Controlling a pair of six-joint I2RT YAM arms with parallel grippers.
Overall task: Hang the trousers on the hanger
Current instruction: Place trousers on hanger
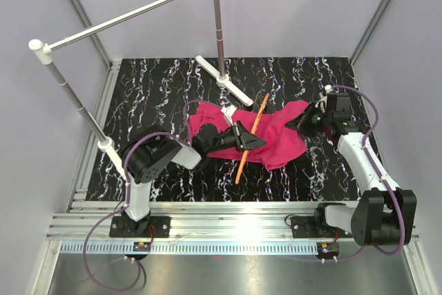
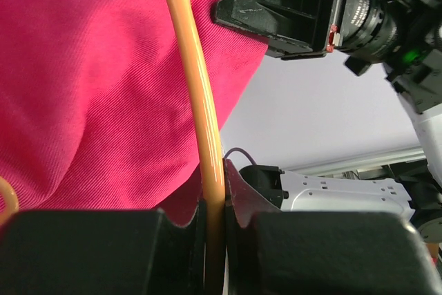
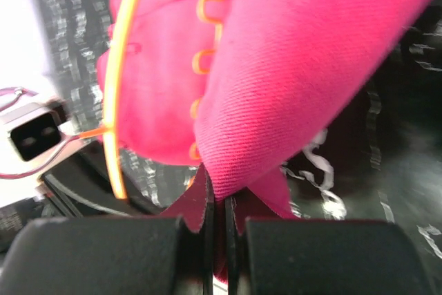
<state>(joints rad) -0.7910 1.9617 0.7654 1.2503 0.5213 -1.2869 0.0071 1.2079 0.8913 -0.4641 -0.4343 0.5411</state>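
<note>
Status: early-to-middle, nothing hung yet.

- The left gripper (image 1: 248, 141) is clamped on the hanger (image 1: 261, 110). My left wrist view shows the jaws pressed tight on one thin orange arm.
- The hanger sits mid-table and runs roughly front to back across the trousers (image 1: 280, 144). Its near end pokes out past the cloth over the table (image 1: 314, 177). From above I can't tell how far it is lifted off the cloth.
- The right gripper (image 1: 309, 121) is pinched onto the right-hand edge of the trousers. In its wrist view a fold of cloth comes straight out from between the closed jaws, with no gap showing.
- The trousers are a rumpled heap in the middle of the table, with only the left part lying flat and the right part lifted well off the table. The right corner looks drawn out toward that grip.

Done, as I read it: both grips are made, one arm on each item, and the hanger is brought over the garment.

Left to do:
- Feed the held edge through the hanger's opening and over the wavy lower bar.
- Even the drape out on both sides.
- Release.

Open point: from the right wrist, the held fold lies in front of the wavy bar and hides part of it. I can't tell whether any cloth is already through the frame. My guess is no, since the top view shows the bulk of the cloth under the hanger rather than draped over it.

The rail (image 1: 131, 15) at the back stands well apart from all this.
</note>
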